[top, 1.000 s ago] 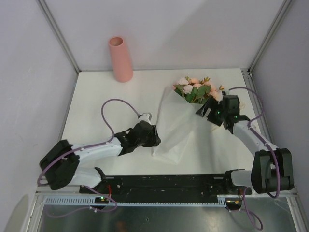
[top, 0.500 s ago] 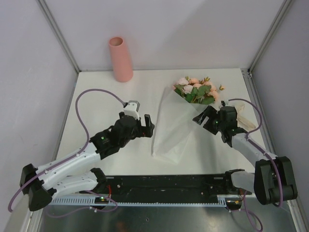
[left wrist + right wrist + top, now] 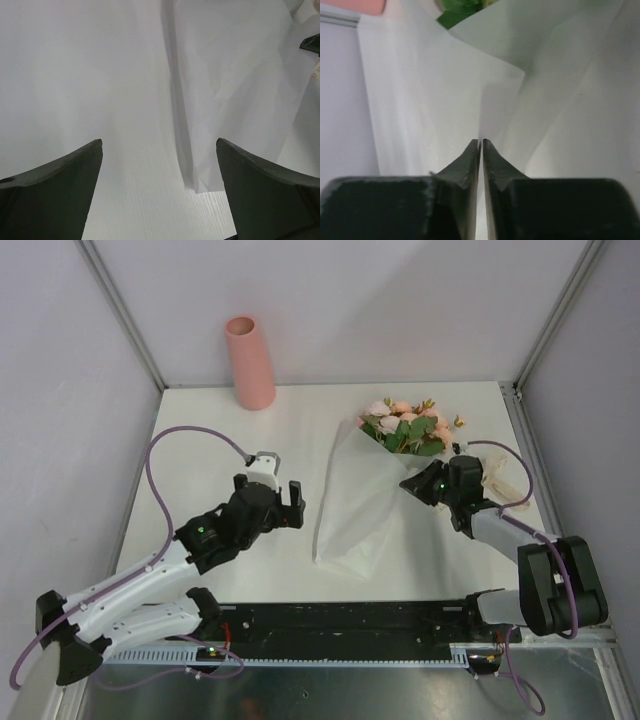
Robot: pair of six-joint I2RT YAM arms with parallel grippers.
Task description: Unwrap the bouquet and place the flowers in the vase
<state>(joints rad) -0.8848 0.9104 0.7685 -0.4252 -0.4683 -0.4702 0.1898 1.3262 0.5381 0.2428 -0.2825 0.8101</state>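
White tabletop [image 3: 200, 440] inside a pale-walled enclosure. The top view was the only one that showed the whole layout. The vase [image 3: 250, 362] stood upright at the far left edge by the back wall, well apart from everything else. The bouquet [image 3: 372, 480] lay on its side right of centre, with the narrow end toward the arms.

Left gripper [image 3: 287, 494] sat just left of the paper cone [image 3: 355, 520], not touching it. Its wrist view showed both fingers [image 3: 55, 195] spread wide with only table and the cone's left edge between them (nothing held).

Right gripper [image 3: 410, 483] was at the cone's right edge. From above you couldn't tell its grip. The right wrist view settled it: the tips [image 3: 481, 145] were pressed almost together on a fold of the white paper, a thin pinch.

Containers: the cone held the flowers [image 3: 405, 425], with pink heads and leaves sticking out of the wide far end. The stems were hidden inside the paper in every view. The vase's inside couldn't be seen from the top camera's angle.

Hard to read:
- The right wrist view caught only a green leaf [image 3: 462, 10] at the top edge and a pink sliver in the top-left corner (probably the vase, too cropped to say).
- The left wrist view had a dark piece cut off at its right edge, which I couldn't identify.
- Something cream, maybe ribbon [image 3: 497, 480], lay beside the right arm, partly covered by it.
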